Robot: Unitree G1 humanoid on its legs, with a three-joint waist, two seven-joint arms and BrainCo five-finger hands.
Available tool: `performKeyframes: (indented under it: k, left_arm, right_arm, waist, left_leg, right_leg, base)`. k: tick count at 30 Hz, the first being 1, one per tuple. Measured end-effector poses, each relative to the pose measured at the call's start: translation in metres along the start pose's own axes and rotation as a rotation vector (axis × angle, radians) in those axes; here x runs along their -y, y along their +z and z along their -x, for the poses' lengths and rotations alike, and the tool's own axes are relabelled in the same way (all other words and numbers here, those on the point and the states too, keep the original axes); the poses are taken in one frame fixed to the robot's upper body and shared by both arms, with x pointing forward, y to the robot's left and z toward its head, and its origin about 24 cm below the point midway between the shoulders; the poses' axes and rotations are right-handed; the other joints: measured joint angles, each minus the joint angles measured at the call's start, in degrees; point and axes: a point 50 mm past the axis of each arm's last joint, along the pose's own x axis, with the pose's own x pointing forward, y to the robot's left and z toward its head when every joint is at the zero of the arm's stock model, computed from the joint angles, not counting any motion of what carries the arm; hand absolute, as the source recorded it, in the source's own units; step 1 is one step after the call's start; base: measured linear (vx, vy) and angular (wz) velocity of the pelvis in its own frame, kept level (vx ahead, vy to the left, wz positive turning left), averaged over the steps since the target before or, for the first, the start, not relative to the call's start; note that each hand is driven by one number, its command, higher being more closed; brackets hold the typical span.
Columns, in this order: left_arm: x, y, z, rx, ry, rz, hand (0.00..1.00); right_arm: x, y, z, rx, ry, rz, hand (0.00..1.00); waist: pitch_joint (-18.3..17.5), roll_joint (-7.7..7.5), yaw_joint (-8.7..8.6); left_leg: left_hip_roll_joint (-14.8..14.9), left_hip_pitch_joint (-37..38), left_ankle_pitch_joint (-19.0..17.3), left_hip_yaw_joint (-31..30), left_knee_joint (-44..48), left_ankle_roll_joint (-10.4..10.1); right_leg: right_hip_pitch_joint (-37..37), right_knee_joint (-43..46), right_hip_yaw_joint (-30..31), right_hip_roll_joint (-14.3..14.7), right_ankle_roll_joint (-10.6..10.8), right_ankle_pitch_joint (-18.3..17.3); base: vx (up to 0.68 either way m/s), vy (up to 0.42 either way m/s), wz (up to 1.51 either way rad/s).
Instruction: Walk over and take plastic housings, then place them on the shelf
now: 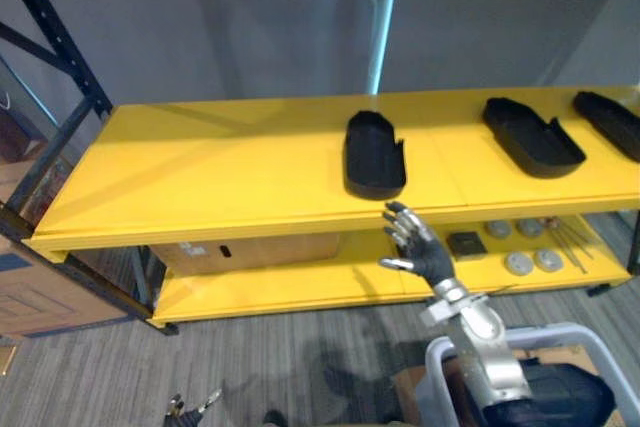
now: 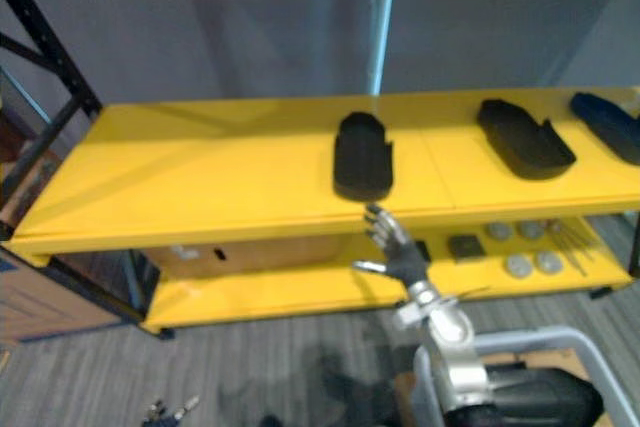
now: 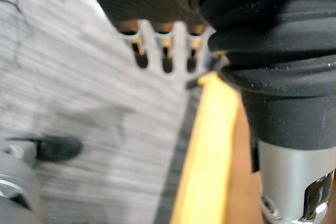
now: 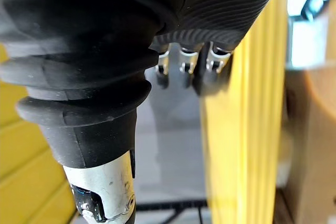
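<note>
So the yellow rack has a top shelf (image 1: 220, 157) with three black plastic housings lying flat on it. The nearest housing (image 1: 374, 154) sits around the middle, close to the front edge. The second housing (image 1: 533, 135) is off to the right, and the third housing (image 1: 610, 122) is at the far right end, partly cut off by the frame. All three are well apart from each other. The right hand (image 1: 415, 242) is raised in front of the top shelf's front edge, just below the nearest housing. Its fingers are spread, it's holding nothing, and it isn't touching the housing. In the right wrist view its fingers (image 4: 184, 66) sit just beside that yellow edge. The left hand (image 3: 152, 3) is low down over the grey carpet (image 1: 250, 367). Its wrist view is pretty smeared, but the fingers (image 3: 181, 45) look loose and empty, with the thumb out to the side. On the lower shelf (image 1: 280, 287) there's a cardboard box (image 1: 245, 250) toward the left. Further right are a small black square block (image 1: 466, 243), a few round grey discs (image 1: 520, 263) and some thin metal rods (image 1: 572, 242). A black upright post (image 1: 55, 32) stands at the rack's left end, and a pale pole (image 1: 383, 17) rises behind the rack's middle against the grey wall.
</note>
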Motion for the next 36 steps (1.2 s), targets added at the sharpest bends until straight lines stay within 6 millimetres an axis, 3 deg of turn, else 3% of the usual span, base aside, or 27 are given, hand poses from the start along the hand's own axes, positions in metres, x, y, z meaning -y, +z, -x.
performKeyframes:
  k: [8,15,25,36]
  left_arm:
    - [0.000,-0.008,-0.001,-0.050,0.027,0.020,0.00]
    - [-0.001,-0.012,0.000,-0.070,0.041,0.018,0.00]
    - [0.000,-0.012,0.000,-0.069,0.038,0.016,0.00]
    - [0.005,-0.014,0.001,-0.073,0.014,-0.006,0.00]
  right_arm:
    - [0.004,0.002,-0.023,-0.005,-0.042,0.069,0.00]
    - [0.011,0.010,-0.029,0.023,-0.135,0.142,0.00]
    - [0.032,0.009,-0.028,-0.006,-0.240,0.161,0.00]
    - [0.055,0.017,-0.037,0.003,-0.325,0.169,0.00]
  waist:
    - [0.5,0.79,0.87]
    - [1.8,2.26,1.34]
    - [2.7,1.89,1.39]
    - [3.2,2.60,1.51]
  left_leg:
    - [-0.5,0.0,0.1,-1.0,0.3,0.1]
    - [-0.6,0.0,0.1,-2.5,0.3,0.1]
    - [-0.7,0.1,0.2,-2.9,0.3,0.2]
    - [-0.9,0.2,0.6,-4.2,0.3,0.4]
  right_leg:
    - [1.0,-0.8,-1.4,0.0,0.4,0.3]
    - [1.9,-0.9,-2.6,0.0,0.3,0.2]
    - [2.0,-0.8,-2.8,-0.1,0.4,0.2]
    - [2.9,-1.0,-4.3,-0.2,0.4,0.2]
  base:
    - [0.06,0.005,0.06]
    - [0.01,0.002,0.07]
    - [0.00,0.001,0.00]
    - [0.01,0.013,0.06]
